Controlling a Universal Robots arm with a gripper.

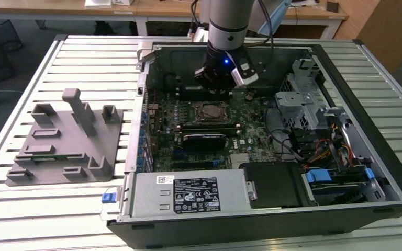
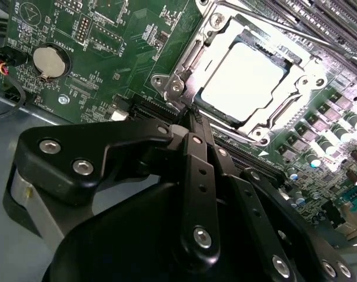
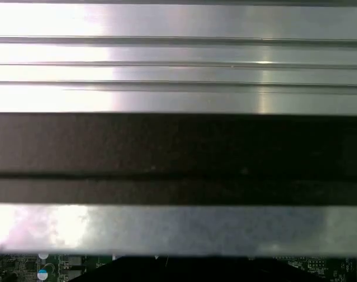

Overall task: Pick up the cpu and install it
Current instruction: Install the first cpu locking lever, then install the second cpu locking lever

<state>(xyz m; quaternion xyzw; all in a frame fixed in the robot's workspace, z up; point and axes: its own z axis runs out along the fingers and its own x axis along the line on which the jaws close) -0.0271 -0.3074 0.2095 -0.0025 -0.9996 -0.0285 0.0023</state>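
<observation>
Silver cpu (image 2: pixel 242 82) is sitting in the socket (image 2: pixel 184 70) on the motherboard (image 2: pixel 107 53), upper right of the second wrist view. Black gripper (image 2: pixel 193 114) is hovering beside the socket, fingers pressed together, pinching nothing. In the exterior view, gripper (image 1: pixel 219 83) is hanging at upper centre, above the case (image 1: pixel 368 130).

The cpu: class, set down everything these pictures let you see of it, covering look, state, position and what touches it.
The cpu is a flat square chip with a bright, silvery metal-looking top that glares almost white in the second wrist view. It lies flat and level inside the metal-framed socket on the green motherboard, the frame bordering it on all sides. In the exterior view it sits mid-board. The gripper is beside the socket's corner, not touching the chip; its fingers are together.
</observation>
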